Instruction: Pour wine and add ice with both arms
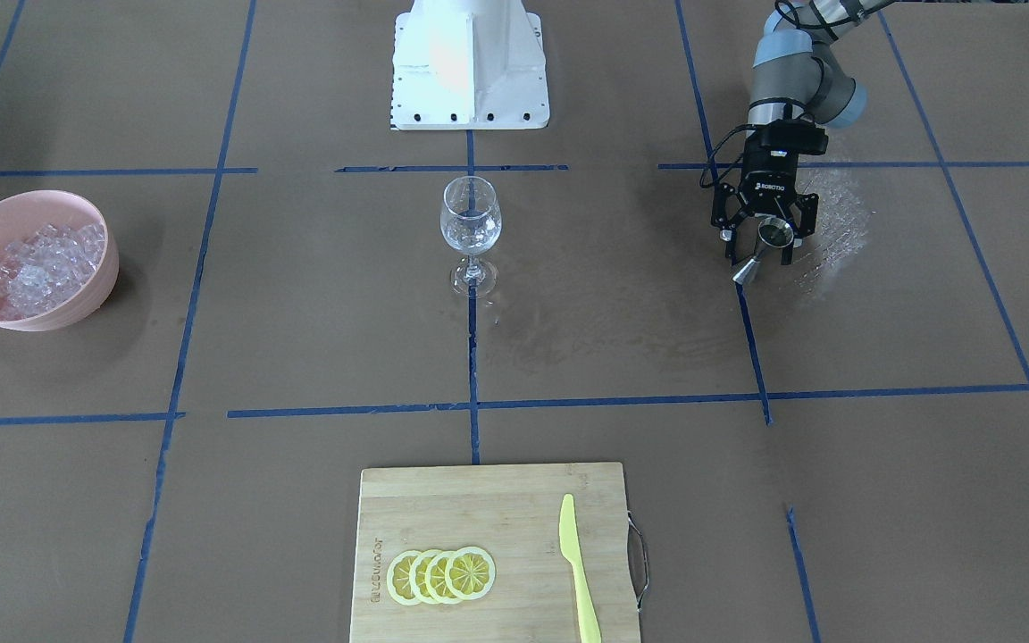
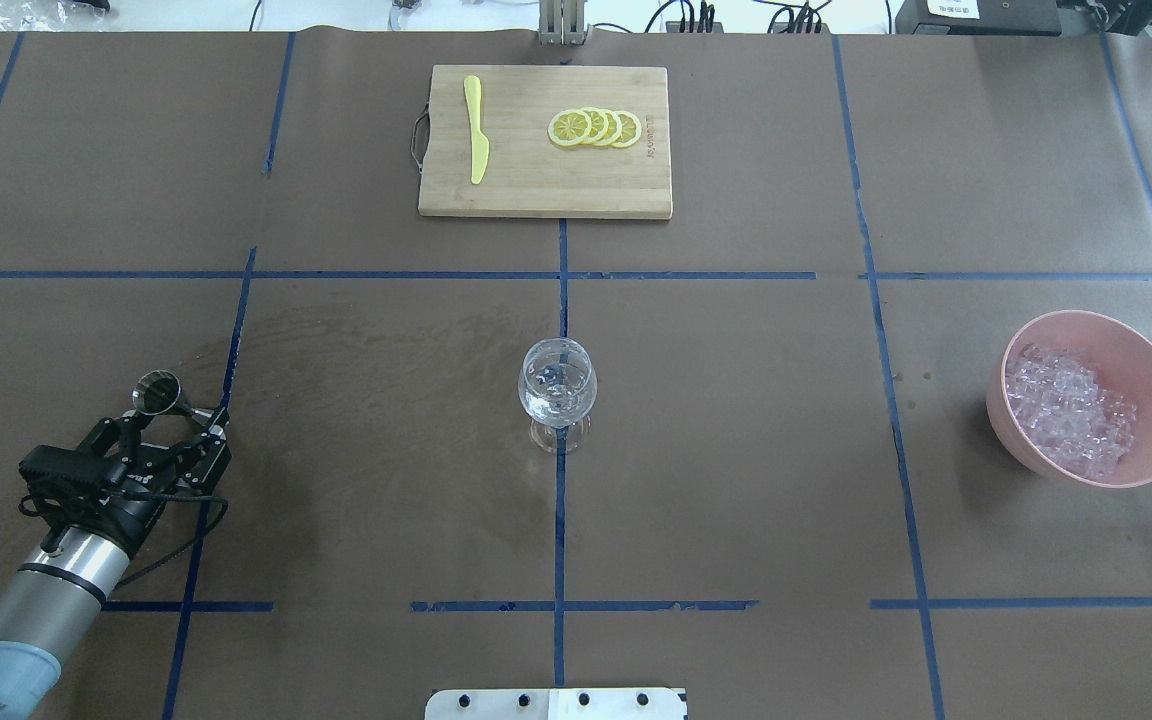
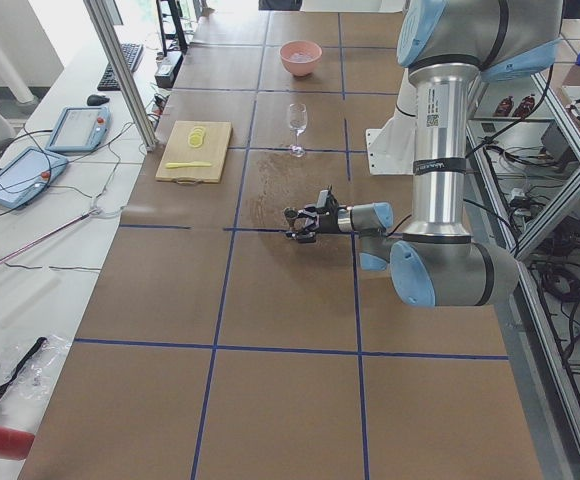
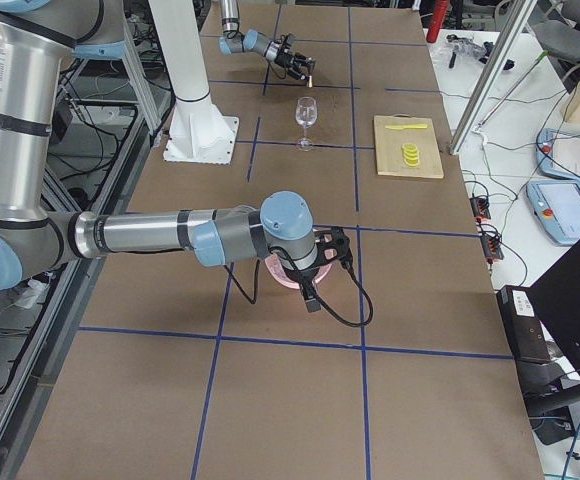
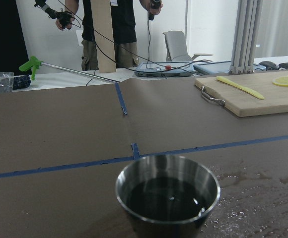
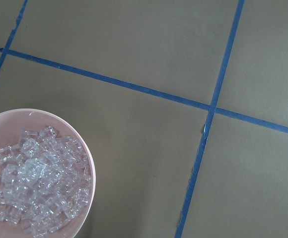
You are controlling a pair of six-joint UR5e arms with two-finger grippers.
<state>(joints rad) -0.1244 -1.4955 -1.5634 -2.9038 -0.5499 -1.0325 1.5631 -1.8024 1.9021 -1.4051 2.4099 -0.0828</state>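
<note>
ROBOTIQ on left pincer (image 1: 757,245); cutting board (image 1: 479,509) engraving unreadable.

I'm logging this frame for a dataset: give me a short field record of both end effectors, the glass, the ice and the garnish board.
left end effector: shut on a metal jigger holding dark liquid, well aside from the wine glass
right end effector: near the pink bowl; wide open
wine glass: upright at table centre, clear ice in it
ice: heaped in the pink bowl
cutting board: overlapping lemon slices, yellow knife beside them
</note>
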